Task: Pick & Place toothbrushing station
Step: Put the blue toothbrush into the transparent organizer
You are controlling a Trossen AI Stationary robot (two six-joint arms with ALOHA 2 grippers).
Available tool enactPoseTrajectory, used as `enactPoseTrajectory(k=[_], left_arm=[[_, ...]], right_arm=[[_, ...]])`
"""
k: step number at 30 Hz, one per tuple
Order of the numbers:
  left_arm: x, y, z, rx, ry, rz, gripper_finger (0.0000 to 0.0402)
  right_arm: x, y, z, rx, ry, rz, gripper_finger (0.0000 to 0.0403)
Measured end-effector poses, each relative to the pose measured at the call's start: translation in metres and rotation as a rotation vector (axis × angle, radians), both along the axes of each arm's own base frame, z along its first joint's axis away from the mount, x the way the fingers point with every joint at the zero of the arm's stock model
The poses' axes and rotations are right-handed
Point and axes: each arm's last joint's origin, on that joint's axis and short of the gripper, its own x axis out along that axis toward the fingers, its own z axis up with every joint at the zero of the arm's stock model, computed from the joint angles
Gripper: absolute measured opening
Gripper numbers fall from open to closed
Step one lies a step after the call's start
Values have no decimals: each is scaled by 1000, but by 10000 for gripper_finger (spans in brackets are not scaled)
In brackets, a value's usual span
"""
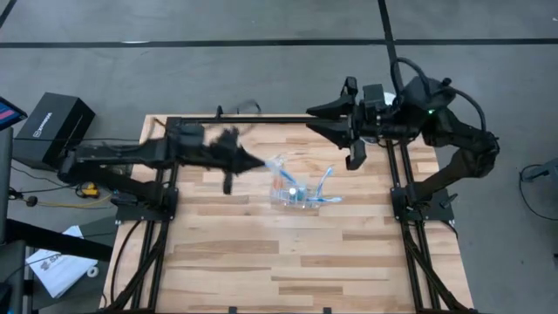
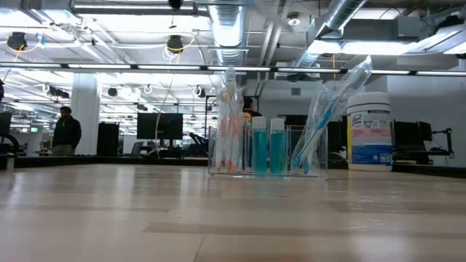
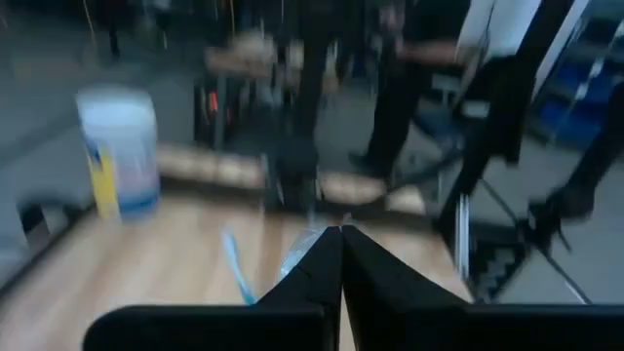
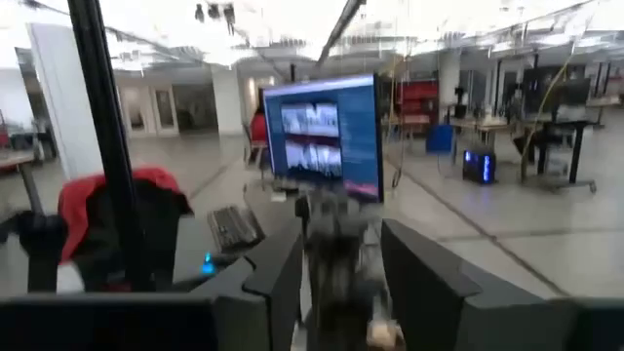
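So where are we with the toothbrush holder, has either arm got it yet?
Nothing looks done: the clear toothbrush holder stands on the table, not gripped. In hand: the left claw, shut, is raised well above the holder, not touching it. The right claw sits open and raised near the table's back edge. Gripping, lifting and placing remain.

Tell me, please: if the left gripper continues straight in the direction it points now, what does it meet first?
Probably not the toothbrushing station. The shut left gripper points out over it, raised well above the table.
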Motion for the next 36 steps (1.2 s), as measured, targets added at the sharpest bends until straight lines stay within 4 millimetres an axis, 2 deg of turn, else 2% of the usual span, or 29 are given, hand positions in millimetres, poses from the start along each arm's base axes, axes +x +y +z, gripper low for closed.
enactPoseTrajectory(k=[6,10,11,13,16,27,36], left_arm=[[-26,13,66,44,-176,18,0],[-34,17,86,54,-180,14,0],[-34,17,89,54,-189,5,0],[-33,18,91,49,-186,-14,0],[-27,16,95,26,-191,-42,0],[-1,0,102,15,-215,-130,0],[2,-1,108,25,-291,-141,0]], right_arm=[[-8,-7,3,57,53,-15,132],[-3,-10,-3,103,96,-2,132],[3,-10,-6,120,108,-1,132],[8,-11,-11,143,141,17,132],[26,-11,-22,163,189,44,132],[56,-20,-46,228,305,139,132],[65,-24,-53,267,338,214,132]])
